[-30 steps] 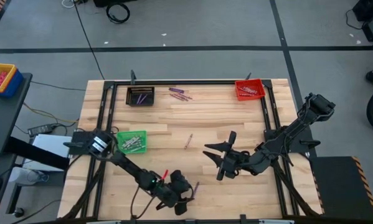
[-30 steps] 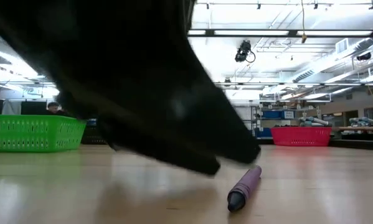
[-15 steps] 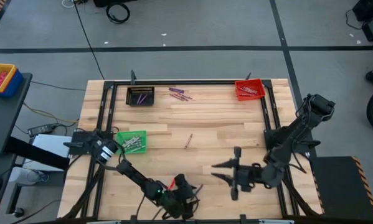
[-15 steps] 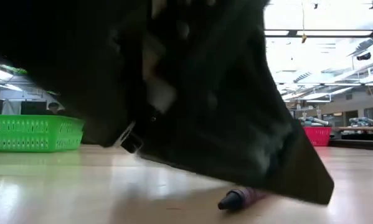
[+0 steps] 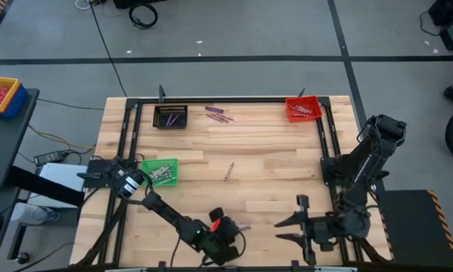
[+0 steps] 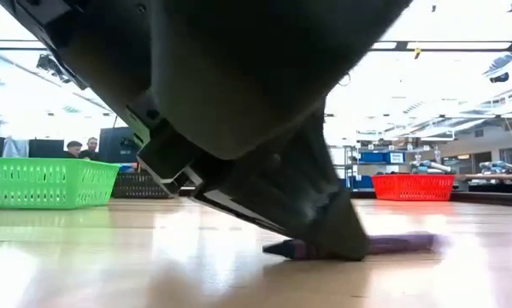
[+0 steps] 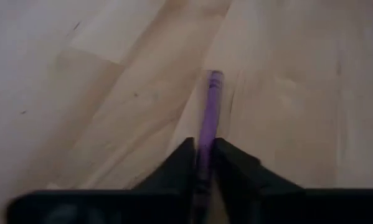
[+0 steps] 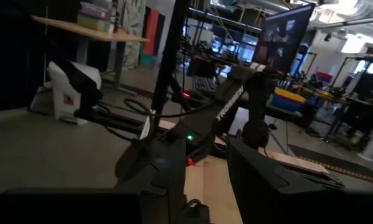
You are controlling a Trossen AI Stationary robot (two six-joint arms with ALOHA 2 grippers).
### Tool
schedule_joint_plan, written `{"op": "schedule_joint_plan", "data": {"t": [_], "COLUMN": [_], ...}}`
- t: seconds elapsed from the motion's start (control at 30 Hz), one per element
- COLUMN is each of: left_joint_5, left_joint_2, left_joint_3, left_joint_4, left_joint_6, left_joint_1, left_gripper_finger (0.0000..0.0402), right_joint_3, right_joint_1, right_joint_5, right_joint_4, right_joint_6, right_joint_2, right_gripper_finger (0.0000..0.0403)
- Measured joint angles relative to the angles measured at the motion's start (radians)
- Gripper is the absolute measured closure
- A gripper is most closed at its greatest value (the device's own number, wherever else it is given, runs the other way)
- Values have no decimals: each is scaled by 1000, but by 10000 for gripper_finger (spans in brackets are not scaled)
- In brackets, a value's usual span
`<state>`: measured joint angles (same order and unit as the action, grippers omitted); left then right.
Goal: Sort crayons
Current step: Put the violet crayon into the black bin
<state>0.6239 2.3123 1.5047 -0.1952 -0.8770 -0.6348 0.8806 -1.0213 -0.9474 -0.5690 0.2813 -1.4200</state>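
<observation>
Left gripper (image 7: 203, 163): at the near edge of the table, its two dark fingers had drawn in from wide apart until they pinched the purple crayon (image 7: 208, 118) around its middle, one end pointing forward past the tips.

Purple crayon: it lay flat on the wood under the gripper in the low view (image 6: 384, 245), no longer loose at an angle beside the fingers as a second before; not yet lifted.

Right gripper (image 5: 300, 227): it had swung back from mid-table to the near right corner, fingers apart and holding nothing.

Bins: the green bin (image 5: 160, 171) sat at the left side holding pale crayons, the dark bin (image 5: 170, 116) at the far left, the red bin (image 5: 302, 108) at the far right corner.

Loose crayons: a small cluster of purple crayons (image 5: 219, 114) lay on the far side between the dark and red bins, and a single crayon (image 5: 228, 171) lay alone mid-table.

Meaning for the task: the grasp looked made, so the lift and carry would come next, probably to the dark bin, which appeared to hold purple ones already.

Risk: even with the hold near the middle, the stick could pivot or slip on the lift.
</observation>
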Motion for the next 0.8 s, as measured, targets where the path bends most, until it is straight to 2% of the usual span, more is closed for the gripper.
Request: {"op": "schedule_joint_plan", "data": {"t": [0.1,0.27,0.37,0.47,0.8], "left_joint_5": [1,-40,-83,-84,26], "left_joint_2": [0,-47,-115,-194,-499], "left_joint_3": [0,-3,-10,-18,-11], "left_joint_4": [-21,-124,-285,-476,-1018], "left_joint_6": [19,116,170,224,273], "left_joint_1": [1,19,54,101,300], "left_gripper_finger": [378,366,360,365,367], "right_joint_3": [0,0,0,0,0], "right_joint_1": [-6,-5,-5,-5,-5], "right_joint_5": [-3,-5,-5,-5,-5], "right_joint_4": [-4,-6,-6,-6,-4], "right_joint_6": [5,17,19,21,21], "right_joint_2": [0,0,0,0,0], "right_gripper_finger": [280,280,280,280,280]}}
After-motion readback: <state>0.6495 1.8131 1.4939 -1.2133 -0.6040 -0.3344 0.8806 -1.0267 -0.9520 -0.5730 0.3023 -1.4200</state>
